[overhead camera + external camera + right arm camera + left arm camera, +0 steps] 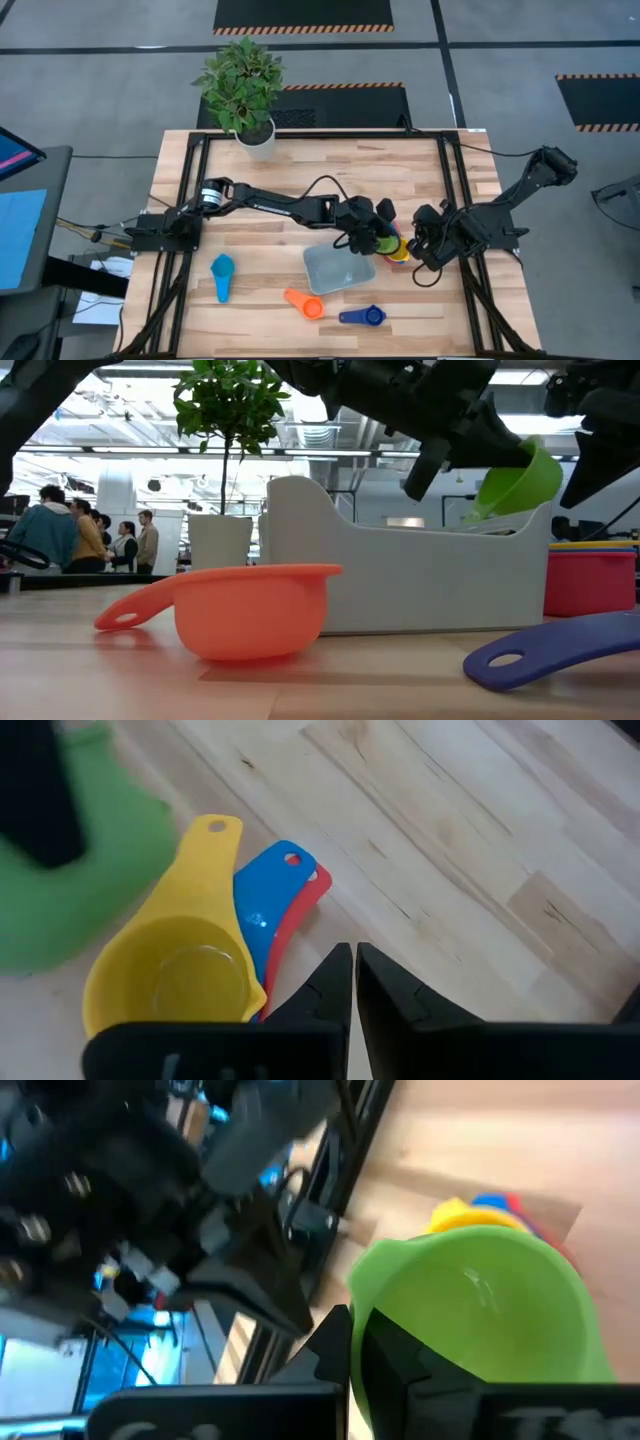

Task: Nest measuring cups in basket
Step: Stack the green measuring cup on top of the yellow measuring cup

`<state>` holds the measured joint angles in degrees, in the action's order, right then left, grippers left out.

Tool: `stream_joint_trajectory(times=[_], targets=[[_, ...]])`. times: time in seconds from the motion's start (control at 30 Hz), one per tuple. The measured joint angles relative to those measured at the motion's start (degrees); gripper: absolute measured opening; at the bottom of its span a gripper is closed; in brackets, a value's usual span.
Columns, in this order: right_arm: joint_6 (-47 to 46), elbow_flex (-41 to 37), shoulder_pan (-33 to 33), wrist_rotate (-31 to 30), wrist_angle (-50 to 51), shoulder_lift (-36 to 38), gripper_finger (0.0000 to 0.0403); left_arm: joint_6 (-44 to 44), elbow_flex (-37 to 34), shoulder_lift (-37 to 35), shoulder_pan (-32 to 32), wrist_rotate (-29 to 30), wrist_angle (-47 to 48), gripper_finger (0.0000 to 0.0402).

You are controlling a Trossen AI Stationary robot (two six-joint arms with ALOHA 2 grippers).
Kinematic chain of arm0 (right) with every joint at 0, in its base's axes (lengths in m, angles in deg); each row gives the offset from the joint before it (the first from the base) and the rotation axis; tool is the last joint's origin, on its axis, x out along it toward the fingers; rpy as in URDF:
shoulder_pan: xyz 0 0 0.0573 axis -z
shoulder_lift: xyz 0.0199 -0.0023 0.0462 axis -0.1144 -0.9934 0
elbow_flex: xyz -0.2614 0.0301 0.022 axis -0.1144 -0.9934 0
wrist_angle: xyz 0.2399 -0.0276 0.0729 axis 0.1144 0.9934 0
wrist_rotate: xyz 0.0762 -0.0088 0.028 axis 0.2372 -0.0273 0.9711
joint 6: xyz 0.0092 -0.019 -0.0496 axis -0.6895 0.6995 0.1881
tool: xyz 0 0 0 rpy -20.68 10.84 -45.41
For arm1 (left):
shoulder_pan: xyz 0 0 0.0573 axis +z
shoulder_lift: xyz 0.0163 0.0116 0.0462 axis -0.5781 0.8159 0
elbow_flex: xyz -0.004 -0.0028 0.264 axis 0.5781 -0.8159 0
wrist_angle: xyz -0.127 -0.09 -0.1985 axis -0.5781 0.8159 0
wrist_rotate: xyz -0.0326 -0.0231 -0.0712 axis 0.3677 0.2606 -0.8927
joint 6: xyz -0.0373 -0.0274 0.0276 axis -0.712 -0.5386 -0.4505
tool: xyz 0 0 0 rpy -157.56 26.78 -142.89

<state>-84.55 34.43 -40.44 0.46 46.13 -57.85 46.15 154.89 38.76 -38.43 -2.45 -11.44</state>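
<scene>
Left tool (378, 240) clamped on green cup (518, 482), held past the basket's (340, 268) right end; right tool (354, 982) pressed together just beside, above stacked yellow (175, 970), blue (265, 910), seemingly red cups (300, 915) on desk (300, 180); orange (304, 303), dark blue (362, 316), light blue cups (221, 275) loose.

No readable text, label, brand or number anywhere (cups, basket and table included).
</scene>
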Motion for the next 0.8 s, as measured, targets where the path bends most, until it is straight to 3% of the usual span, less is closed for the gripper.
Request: stream_joint_trajectory(times=[0.27, 0.57, 0.8], targets=[[-2.2, 0.0, 1.5, -1.4, 1.6, 0.0, 0.0018, 0.0, 0.0, 0.0, -0.4, -2.7, -0.5, 0.0000], [-2.0, 0.0, 1.7, -1.4, 0.7, 0.0, 0.0041, -0.7, 0.0, 0.0, 0.2, -3.2, -0.7, 0.0000], [-0.6, 0.2, 1.7, -1.4, -0.2, 0.0, 0.0034, 0.6, 1.3, 4.5, 0.1, -1.5, -5.4, 0.0000]])
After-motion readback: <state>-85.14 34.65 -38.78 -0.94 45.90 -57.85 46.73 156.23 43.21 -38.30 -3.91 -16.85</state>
